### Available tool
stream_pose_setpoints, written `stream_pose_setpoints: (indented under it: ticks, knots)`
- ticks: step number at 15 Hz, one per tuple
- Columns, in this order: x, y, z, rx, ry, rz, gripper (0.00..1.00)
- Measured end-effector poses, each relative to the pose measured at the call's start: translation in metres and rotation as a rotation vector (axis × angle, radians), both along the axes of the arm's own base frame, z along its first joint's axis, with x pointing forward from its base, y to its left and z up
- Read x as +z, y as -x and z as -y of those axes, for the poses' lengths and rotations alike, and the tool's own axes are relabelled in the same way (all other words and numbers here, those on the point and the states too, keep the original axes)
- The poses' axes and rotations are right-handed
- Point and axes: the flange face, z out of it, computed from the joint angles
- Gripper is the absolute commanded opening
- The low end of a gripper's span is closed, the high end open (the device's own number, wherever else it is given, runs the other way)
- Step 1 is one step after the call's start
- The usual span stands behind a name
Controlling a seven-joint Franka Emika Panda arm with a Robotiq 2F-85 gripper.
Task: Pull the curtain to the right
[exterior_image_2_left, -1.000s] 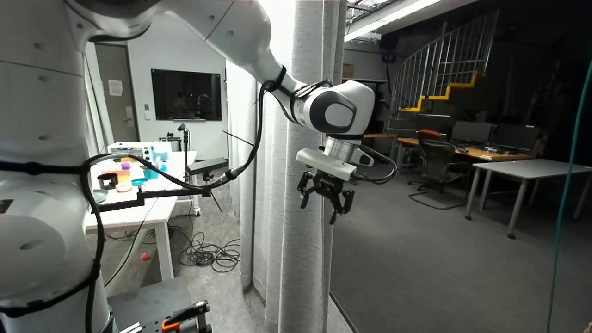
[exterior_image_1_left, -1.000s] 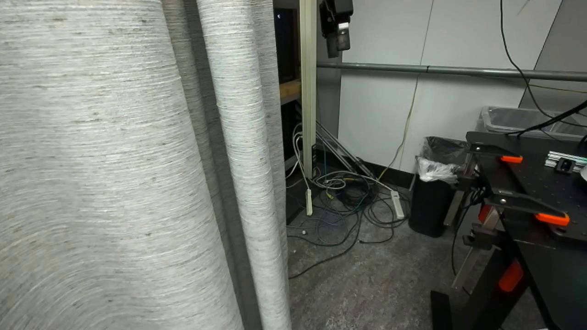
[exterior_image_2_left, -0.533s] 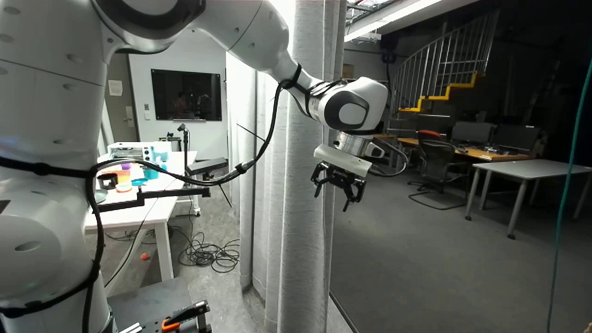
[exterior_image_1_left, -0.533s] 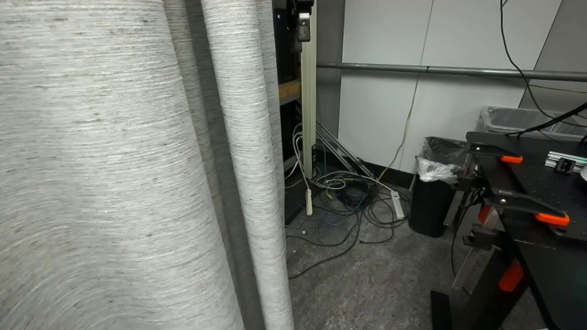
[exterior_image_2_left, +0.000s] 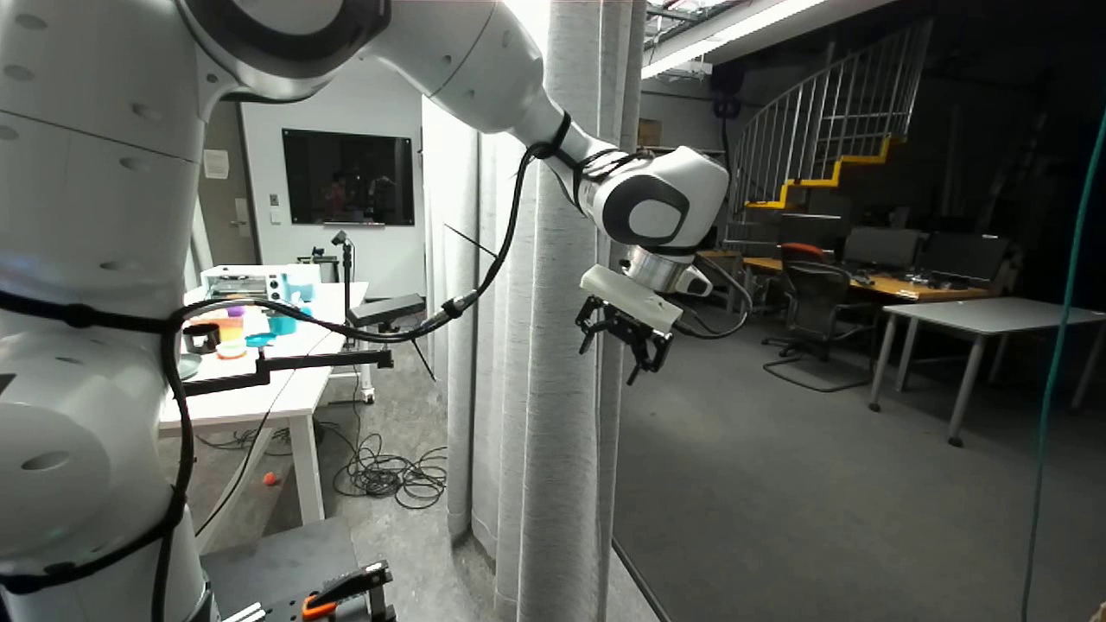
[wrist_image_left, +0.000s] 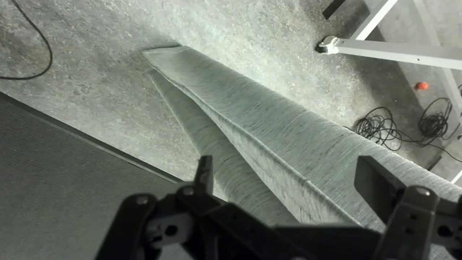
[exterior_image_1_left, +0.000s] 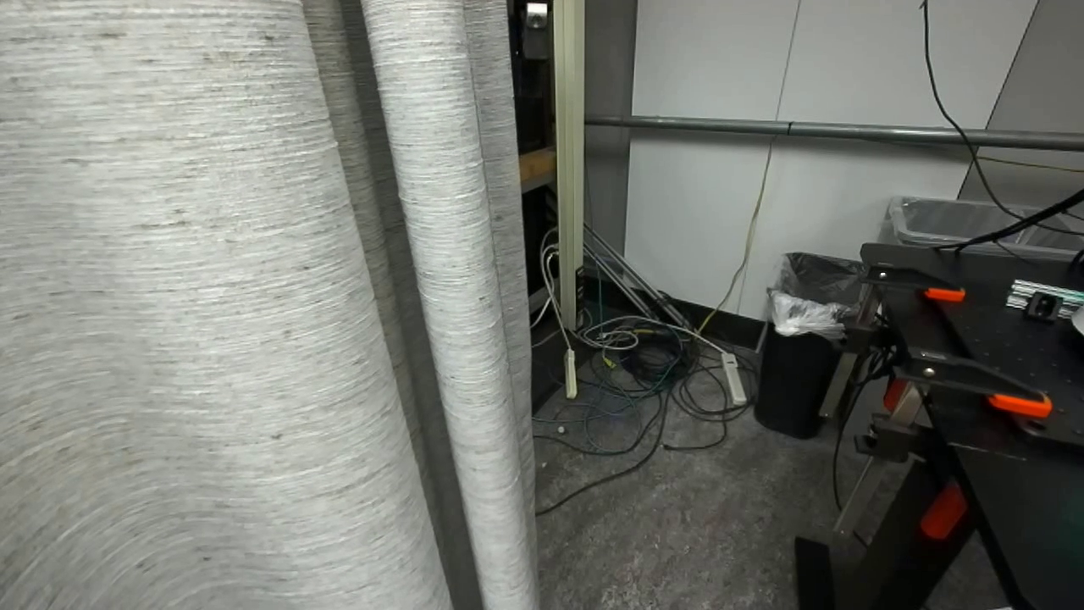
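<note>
The light grey woven curtain (exterior_image_1_left: 186, 296) hangs in soft vertical folds and fills the left side of an exterior view. In an exterior view the curtain (exterior_image_2_left: 562, 449) hangs behind my gripper (exterior_image_2_left: 610, 363), which points down near its free edge. The gripper is open, and a small part of it shows at the top of an exterior view (exterior_image_1_left: 534, 38). In the wrist view the curtain's folds and edge (wrist_image_left: 274, 151) run between the two spread fingers of the gripper (wrist_image_left: 285, 168). I cannot tell whether the fingers touch the fabric.
A post (exterior_image_1_left: 569, 169) stands beyond the curtain edge, with cables (exterior_image_1_left: 644, 364) on the floor. A black bin (exterior_image_1_left: 796, 373) stands beside a black table (exterior_image_1_left: 982, 356) with clamps. A white table (exterior_image_2_left: 302, 393) and a grey table (exterior_image_2_left: 985, 315) stand on opposite sides of the curtain.
In an exterior view my gripper has moved left to the curtain edge; in an exterior view it has moved right and up, then slightly back left, tilting. The curtain edge has shifted slightly.
</note>
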Motion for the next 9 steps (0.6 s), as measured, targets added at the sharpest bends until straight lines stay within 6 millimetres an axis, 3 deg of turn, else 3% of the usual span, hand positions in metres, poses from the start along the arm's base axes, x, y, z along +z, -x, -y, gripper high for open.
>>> stream_pose_setpoints:
  ticks: [9]
  knots:
    - [-0.003, 0.004, -0.027, 0.142, -0.159, 0.074, 1.0]
